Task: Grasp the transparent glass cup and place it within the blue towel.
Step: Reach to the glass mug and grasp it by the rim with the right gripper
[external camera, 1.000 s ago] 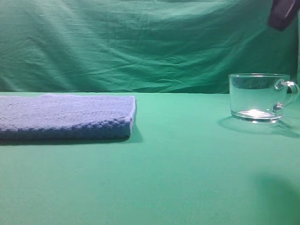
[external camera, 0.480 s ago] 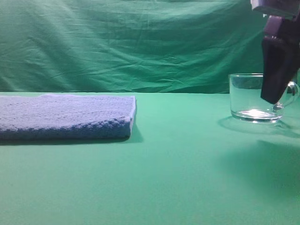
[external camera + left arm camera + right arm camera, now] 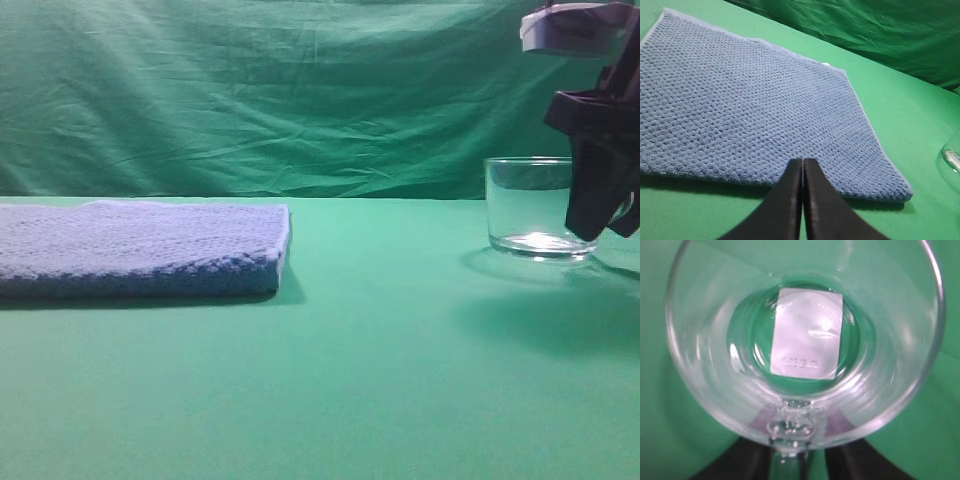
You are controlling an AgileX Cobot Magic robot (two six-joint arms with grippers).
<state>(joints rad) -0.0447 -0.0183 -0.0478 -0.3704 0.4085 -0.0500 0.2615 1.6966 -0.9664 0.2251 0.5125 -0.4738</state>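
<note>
- We are setting our right gripper at the handle side of the transparent glass cup, jaws parted and straddling the loop handle; in the right wrist view one dark finger is showing on either side of the handle, and whether either is touching glass yet we cannot tell.
- Our left gripper is idling with its jaws pressed together, holding nothing, hovering over the near edge of the blue towel.
- The cup is standing upright on the green tabletop at the far right, well apart from the towel lying flat at the left; a pale label is showing through its thick base.
- By our reading the grasp step is in hand: nothing is lifted yet.
- The next move is calling for us to close squarely on the handle, lift straight up, then carry the cup leftward across the open tabletop to the towel's middle.
</note>
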